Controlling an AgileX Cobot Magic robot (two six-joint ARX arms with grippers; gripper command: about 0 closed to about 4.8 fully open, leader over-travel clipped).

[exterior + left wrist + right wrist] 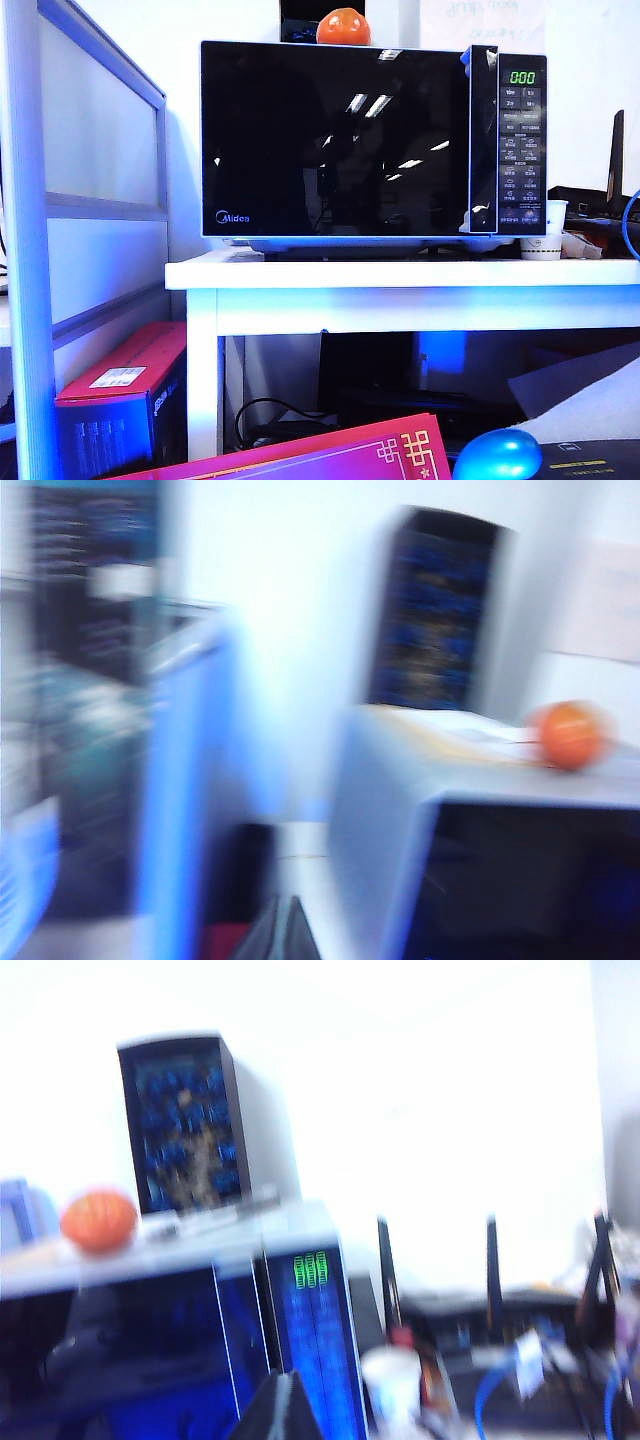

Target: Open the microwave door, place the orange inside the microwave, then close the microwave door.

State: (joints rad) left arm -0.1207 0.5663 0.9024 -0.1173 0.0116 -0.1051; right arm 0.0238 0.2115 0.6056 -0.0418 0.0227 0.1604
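Nearest you in the exterior view, a glossy blue ball (497,455) sits at the lower edge beside a red-and-gold patterned box (330,455), with a red carton (125,400) on the floor under the left side. Neither arm shows in that view. In the left wrist view, only a dark pointed tip of the left end effector (283,935) shows at the frame edge; the picture is blurred and you cannot tell how wide it stands. In the right wrist view, the right end effector (283,1410) appears as one dark wedge, its fingers pressed together and holding nothing.

Farther back, the white tabletop (400,275) carries the microwave. The microwave door (335,140) is shut, flush with the front, its handle strip next to the control panel (522,145), whose green display is lit. A white paper cup (541,245) stands just right of the microwave.

The orange (343,27) rests on top of the microwave, near the middle, in front of a dark box against the wall.
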